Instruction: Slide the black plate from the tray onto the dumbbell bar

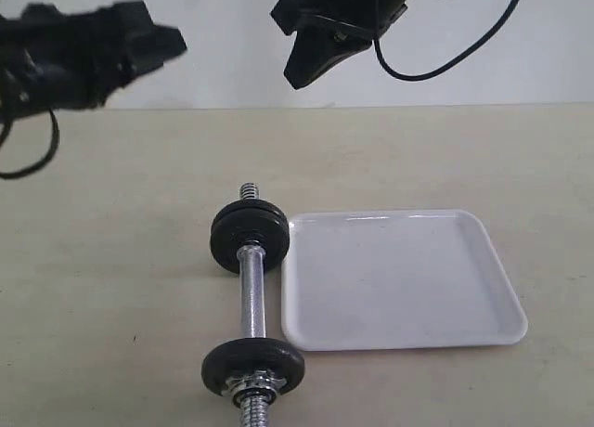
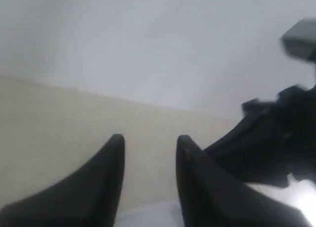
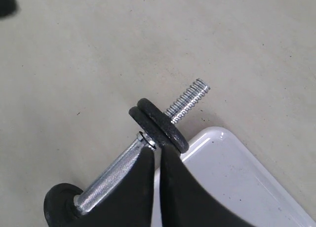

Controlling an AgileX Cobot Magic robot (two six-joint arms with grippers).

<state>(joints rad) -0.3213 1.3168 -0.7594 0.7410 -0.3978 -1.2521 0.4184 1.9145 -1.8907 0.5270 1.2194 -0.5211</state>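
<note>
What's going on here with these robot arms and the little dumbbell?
Nothing is being handled right now. Both arms hang above the table: the left gripper is open and holds nothing, and the right gripper is shut and empty. The dumbbell bar lies beside the white tray, which has nothing on it. Two black discs sit together at the bar's far end and a single disc at the near end, so the loading looks done.

Bright, even, diffuse light; shadows under the dumbbell bar [image 1: 252, 292] faint. Mild glare along the tray [image 1: 390, 216] rim. Left arm [image 1: 83, 56] motion-blurred in exterior view. Left wrist view soft; right wrist view sharp.
</note>
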